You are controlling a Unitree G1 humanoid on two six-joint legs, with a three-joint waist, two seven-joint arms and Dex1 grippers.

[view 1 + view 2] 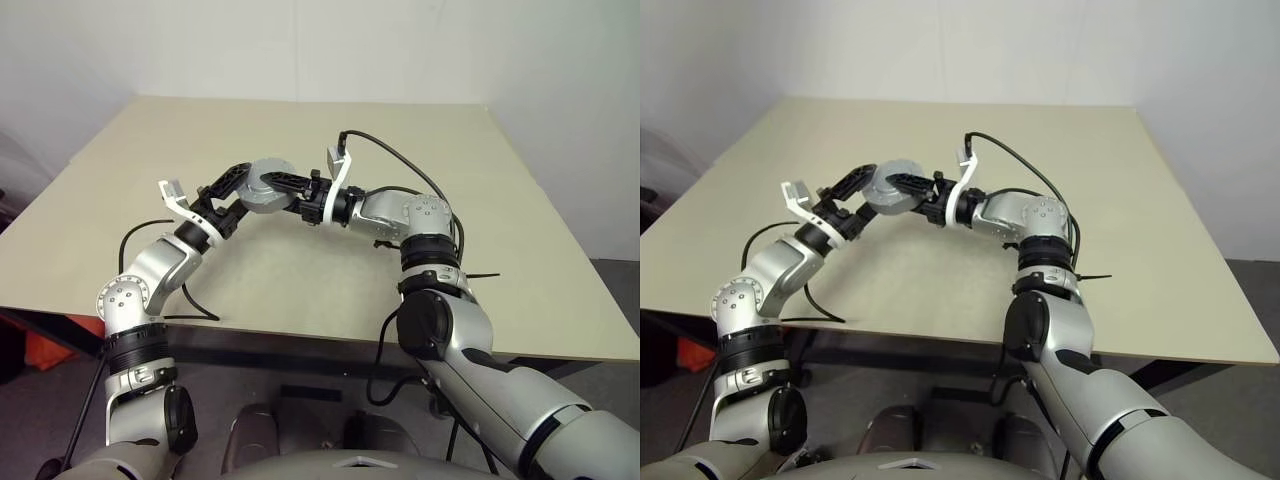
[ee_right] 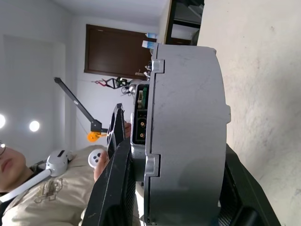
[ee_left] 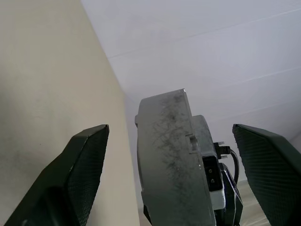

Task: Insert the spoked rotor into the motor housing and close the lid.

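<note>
Plain beige table (image 1: 300, 280), and the grey round motor housing (image 1: 268, 186) is held up in the air above it, pinched by the right gripper (image 1: 287, 186). Left gripper (image 1: 233, 190) sits spread wide around it, not touching, probably lining up a handover.

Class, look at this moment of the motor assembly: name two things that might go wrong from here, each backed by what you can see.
1. The right gripper holds the motor housing by its rim, above the table. A slip would drop it.
2. The left gripper stands open, its fingers either side of the housing without touching. Closing off-centre might knock the housing askew in the right gripper's hold.
</note>
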